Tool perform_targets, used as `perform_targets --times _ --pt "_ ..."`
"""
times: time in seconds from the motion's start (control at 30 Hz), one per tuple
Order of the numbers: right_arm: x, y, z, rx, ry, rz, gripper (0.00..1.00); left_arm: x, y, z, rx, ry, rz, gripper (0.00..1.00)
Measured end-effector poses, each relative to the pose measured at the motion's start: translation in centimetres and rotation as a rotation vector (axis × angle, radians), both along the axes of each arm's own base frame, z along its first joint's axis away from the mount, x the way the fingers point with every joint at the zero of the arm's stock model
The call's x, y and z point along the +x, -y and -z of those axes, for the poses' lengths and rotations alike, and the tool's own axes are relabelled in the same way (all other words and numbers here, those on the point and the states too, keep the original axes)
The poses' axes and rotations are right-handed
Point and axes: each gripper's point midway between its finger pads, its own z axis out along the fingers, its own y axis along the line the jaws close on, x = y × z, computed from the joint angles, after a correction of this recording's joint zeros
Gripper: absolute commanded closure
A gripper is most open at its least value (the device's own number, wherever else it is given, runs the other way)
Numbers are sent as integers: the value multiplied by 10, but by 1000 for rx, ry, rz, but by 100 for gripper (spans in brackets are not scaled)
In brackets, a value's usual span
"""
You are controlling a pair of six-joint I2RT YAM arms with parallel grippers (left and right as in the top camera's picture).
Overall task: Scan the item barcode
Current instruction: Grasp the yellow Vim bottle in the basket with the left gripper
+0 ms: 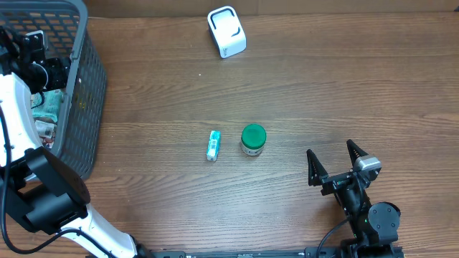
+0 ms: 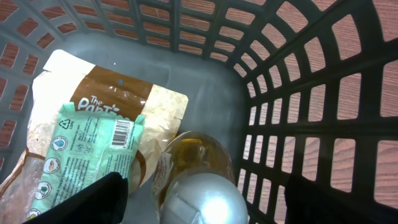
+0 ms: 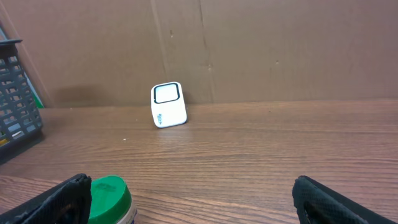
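Brown wood table [image 1: 323, 86], grey basket [image 1: 90, 86] at its left side. Left gripper [image 2: 205, 186] down inside the basket, fingers [image 2: 93, 199] wide apart, one on each side of a jar [image 2: 199, 155] with a shiny lid, not squeezing it. Green packet [image 2: 93, 149] with a barcode just beside the jar. Right gripper [image 1: 330, 149] wide open, empty, near a green-lid tub [image 1: 253, 139].

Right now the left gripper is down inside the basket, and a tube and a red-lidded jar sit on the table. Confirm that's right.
One detail is wrong: the jar has a green lid, not red, as the overhead view shows. The rest holds: the left gripper is inside the basket, and the tube and jar sit on the table.
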Motion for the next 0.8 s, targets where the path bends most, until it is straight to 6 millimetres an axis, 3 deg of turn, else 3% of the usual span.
perform_targets --times 0.2,0.43,0.8 --pt "0 0 0 0 0 0 0 0 -1 4 0 -7 -2 26" --pt "0 0 0 0 0 0 0 1 -2 17 -10 -33 -4 39" --pt "0 0 0 -1 0 0 0 -4 -9 20 24 -60 -28 40"
